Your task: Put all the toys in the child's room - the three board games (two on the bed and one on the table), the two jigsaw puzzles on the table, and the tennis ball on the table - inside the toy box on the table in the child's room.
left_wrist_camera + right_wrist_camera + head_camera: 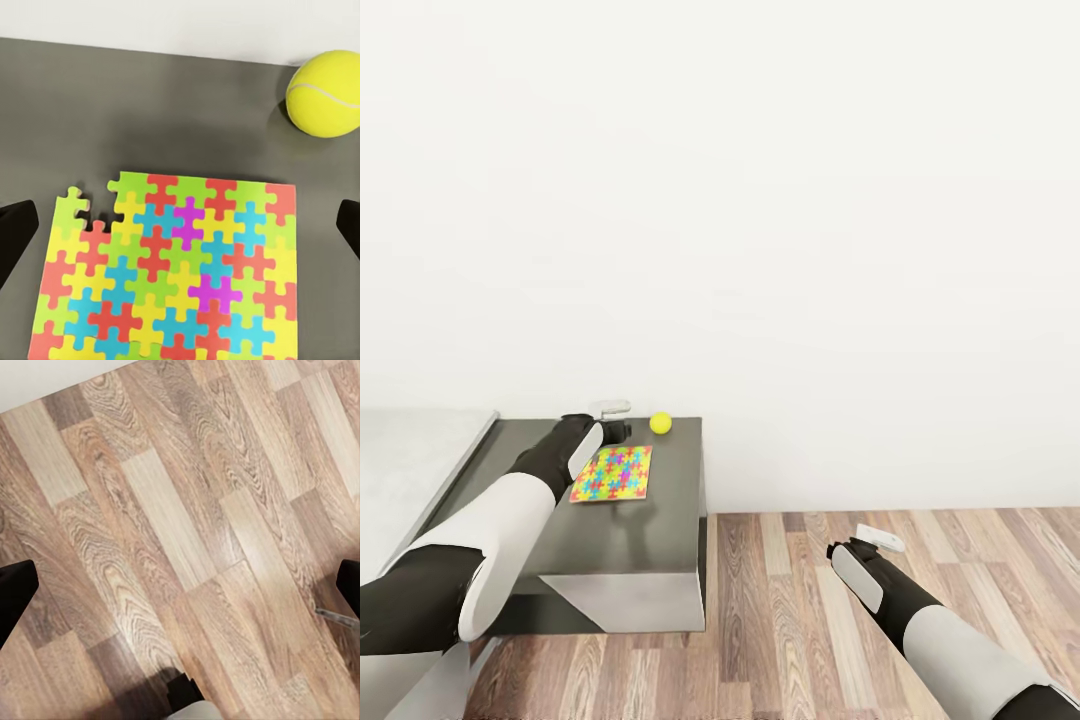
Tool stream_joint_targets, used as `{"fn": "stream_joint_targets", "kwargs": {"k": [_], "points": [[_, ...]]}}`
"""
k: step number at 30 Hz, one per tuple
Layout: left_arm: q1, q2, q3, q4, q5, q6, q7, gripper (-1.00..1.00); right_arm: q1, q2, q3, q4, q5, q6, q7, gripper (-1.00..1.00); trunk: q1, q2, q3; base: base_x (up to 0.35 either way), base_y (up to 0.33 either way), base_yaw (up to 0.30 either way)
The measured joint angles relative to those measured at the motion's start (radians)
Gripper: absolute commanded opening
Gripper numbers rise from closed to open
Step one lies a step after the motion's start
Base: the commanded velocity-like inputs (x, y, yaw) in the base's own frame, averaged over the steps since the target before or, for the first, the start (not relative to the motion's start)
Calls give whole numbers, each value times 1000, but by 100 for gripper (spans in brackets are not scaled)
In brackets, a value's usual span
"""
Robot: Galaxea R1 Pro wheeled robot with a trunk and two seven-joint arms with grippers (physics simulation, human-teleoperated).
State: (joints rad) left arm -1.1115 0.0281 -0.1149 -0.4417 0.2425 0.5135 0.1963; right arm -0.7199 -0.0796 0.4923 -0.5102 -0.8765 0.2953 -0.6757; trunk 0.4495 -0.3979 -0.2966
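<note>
Jigsaw puzzle [172, 270] lies flat on the dark grey table [650, 530], with one corner piece sitting slightly loose. Just beyond it, near the wall [760, 200], you have the tennis ball [325, 93], apart from the puzzle. Your left gripper [610, 420] hangs over the puzzle's far edge with its fingers spread wide, one to either side, holding nothing. Your right gripper [868, 540] is well off to the side above the wood floor [187, 547], also spread wide and empty.
</note>
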Motion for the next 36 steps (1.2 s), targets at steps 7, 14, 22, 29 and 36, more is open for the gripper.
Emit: {"fn": "stream_joint_targets", "kwargs": {"k": [7,14,22,29,36], "points": [[0,0,0,0,0,-1,0,100,0,0,0,0,0,0,0,100,0,0,-11,21,0,0],[0,0,0,0,0,-2,-1,100,0,1,0,0,0,0,0,100,0,0,-23,82,0,0],[0,1,-1,0,0,-2,-1,100,0,1,0,0,0,-1,0,100,0,0,-36,183,0,0],[0,1,-2,0,0,-3,-3,100,0,5,1,0,1,-2,0,100,0,0,-40,81,0,0],[0,1,-2,0,0,-3,-3,100,0,11,1,0,2,-2,0,100,0,0,-40,11,0,0]]}}
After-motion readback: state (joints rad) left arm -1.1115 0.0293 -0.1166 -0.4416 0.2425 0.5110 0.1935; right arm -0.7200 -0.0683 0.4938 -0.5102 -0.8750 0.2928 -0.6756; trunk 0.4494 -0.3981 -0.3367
